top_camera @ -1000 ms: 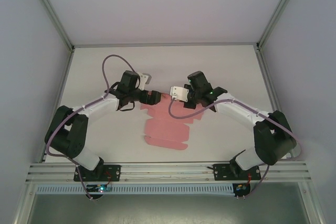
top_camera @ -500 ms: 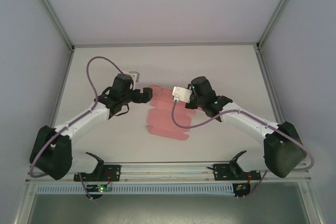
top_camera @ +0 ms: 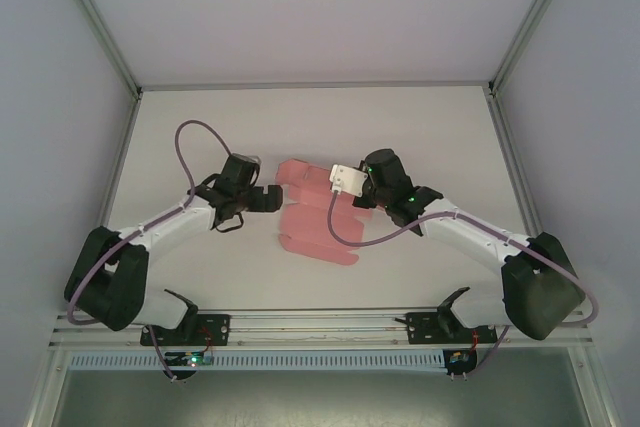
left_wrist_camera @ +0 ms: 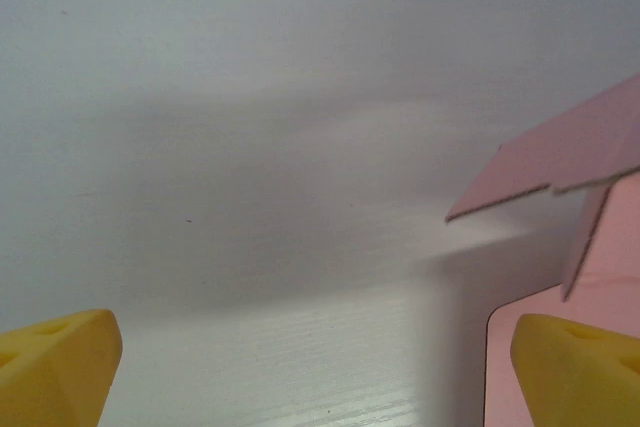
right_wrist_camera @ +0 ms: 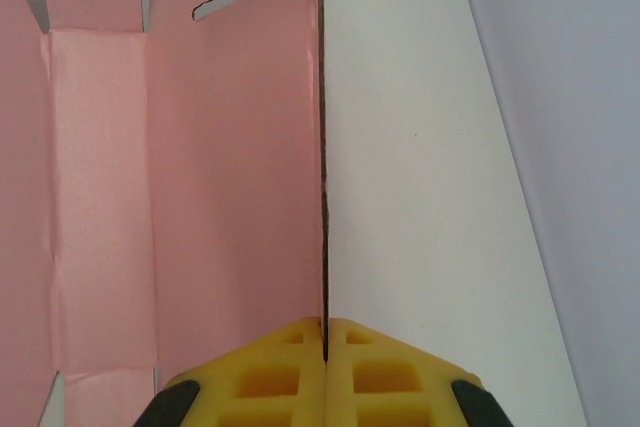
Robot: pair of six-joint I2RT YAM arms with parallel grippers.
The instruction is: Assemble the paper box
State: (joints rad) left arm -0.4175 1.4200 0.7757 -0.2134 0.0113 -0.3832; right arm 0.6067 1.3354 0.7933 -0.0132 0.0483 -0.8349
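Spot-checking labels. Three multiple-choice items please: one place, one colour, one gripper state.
1. The paper box lies: A middle of the table; B far left corner; C on the near rail.
2. Its colour: A blue; B green; C pink.
3. The right gripper is: A wide open; B shut on the box's edge; C shut on a cable.
Answers: 1 A, top view has it centred; 2 C, pink in every view; 3 B, wrist view shows pads meeting on the card edge.

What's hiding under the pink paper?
The pink paper box rests on the white table. The table shows around it; whatever is directly beneath the sheet is covered.
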